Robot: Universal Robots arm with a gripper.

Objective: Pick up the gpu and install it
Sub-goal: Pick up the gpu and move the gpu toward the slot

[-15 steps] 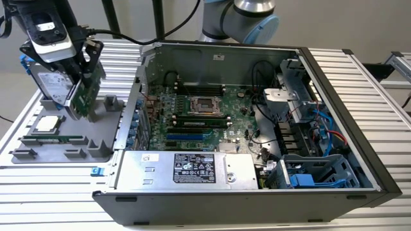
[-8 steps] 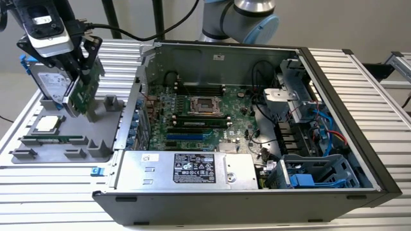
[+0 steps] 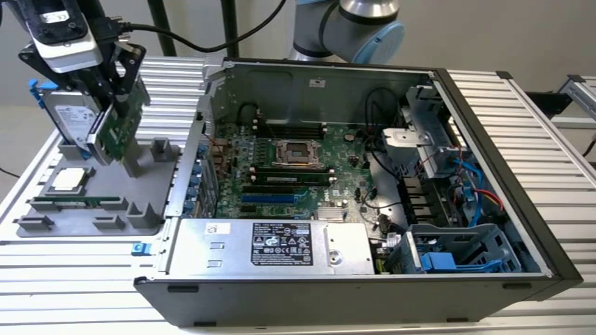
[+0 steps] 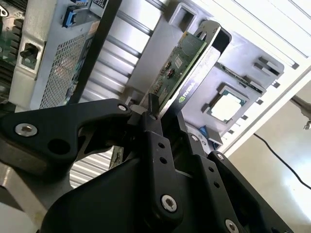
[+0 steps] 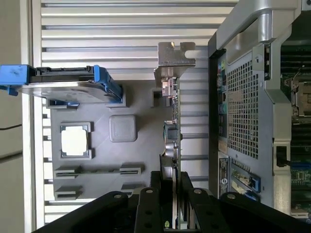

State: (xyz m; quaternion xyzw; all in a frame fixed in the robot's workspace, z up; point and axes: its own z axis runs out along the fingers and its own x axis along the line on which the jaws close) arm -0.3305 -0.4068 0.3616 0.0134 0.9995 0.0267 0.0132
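One card is in hand: the gpu [image 3: 121, 129] stands on edge, its green board face toward the exterior camera and its silver end bracket [image 5: 173, 56] at the far end in the first wrist view. The gripper [image 3: 116, 87] is clamped on its upper edge, with the jaws closed flat on either face, as both wrist views show. The card hangs over the grey holder tray [image 3: 56, 213], just beside the hard drive [image 3: 67, 115] in its blue frame and well apart from the open computer case [image 3: 521, 139] on the exterior view's right. Whether its lower edge is clear of the tray's posts [image 3: 139, 155] I cannot tell. The step in hand looks like the lift out of the tray. Done well, that means a straight pull along the card's own plane, no twist — a thin board pinched near one edge would likely tilt or bind against the posts if dragged sideways, and the drive stands close.
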